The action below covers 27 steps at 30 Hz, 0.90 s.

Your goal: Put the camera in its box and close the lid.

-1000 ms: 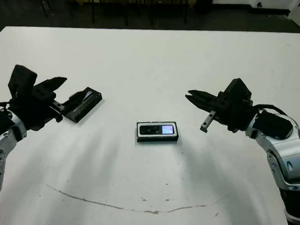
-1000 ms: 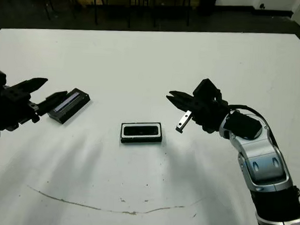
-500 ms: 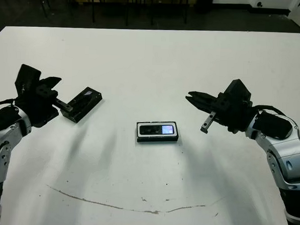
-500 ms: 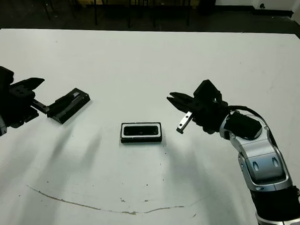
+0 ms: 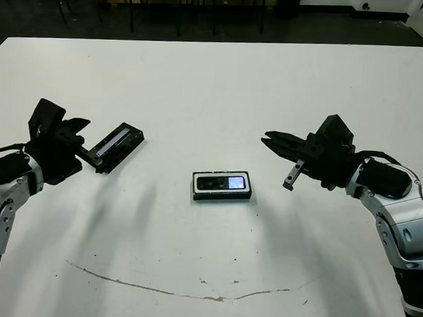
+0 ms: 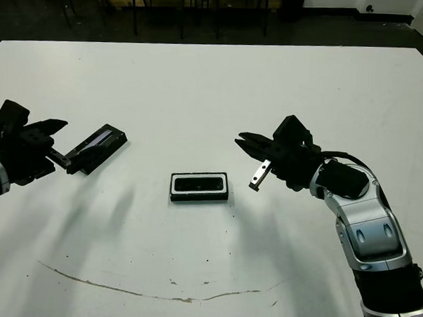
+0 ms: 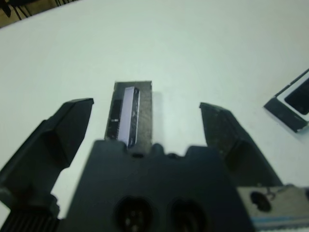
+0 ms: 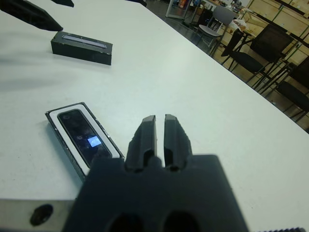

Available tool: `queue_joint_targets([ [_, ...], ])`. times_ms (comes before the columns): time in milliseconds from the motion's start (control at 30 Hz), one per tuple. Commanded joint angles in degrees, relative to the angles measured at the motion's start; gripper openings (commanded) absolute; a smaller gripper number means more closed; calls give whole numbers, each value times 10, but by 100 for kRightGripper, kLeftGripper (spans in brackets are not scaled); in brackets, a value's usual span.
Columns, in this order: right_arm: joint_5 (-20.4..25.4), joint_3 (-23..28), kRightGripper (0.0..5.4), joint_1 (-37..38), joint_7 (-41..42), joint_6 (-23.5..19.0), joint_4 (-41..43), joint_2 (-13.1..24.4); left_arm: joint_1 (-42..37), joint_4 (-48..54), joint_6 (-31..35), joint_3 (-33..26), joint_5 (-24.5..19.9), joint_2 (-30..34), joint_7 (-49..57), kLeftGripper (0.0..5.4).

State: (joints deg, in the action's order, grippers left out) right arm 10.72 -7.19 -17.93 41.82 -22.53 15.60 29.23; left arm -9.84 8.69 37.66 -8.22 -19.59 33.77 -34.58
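glossy camera; matt black lid

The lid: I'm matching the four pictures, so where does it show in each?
Left eye: lid, far left, by the left gripper.
Right eye: lid, left of the box.
Left wrist: lid, centre, between the open jaws.
Right wrist: lid, upper left, beyond the box.
Shared landmark: the box holding the camera.
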Motion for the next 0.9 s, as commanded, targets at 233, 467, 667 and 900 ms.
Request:
queue_joint_targets([
  [233,-1,0,0,6,8,3,0,13,13,-40,-9,22,49,3,42,538],
  [467,-3,0,0,7,7,-7,8,20,23,-48,-23,29,62,-4,37,538],
  [667,0,1,0,10,6,-6,11,20,23,-52,-13,29,44,-7,17,538],
  [900,-2,3,0,14,4,-5,15,21,20,-67,-1,24,24,-19,12,538],
])
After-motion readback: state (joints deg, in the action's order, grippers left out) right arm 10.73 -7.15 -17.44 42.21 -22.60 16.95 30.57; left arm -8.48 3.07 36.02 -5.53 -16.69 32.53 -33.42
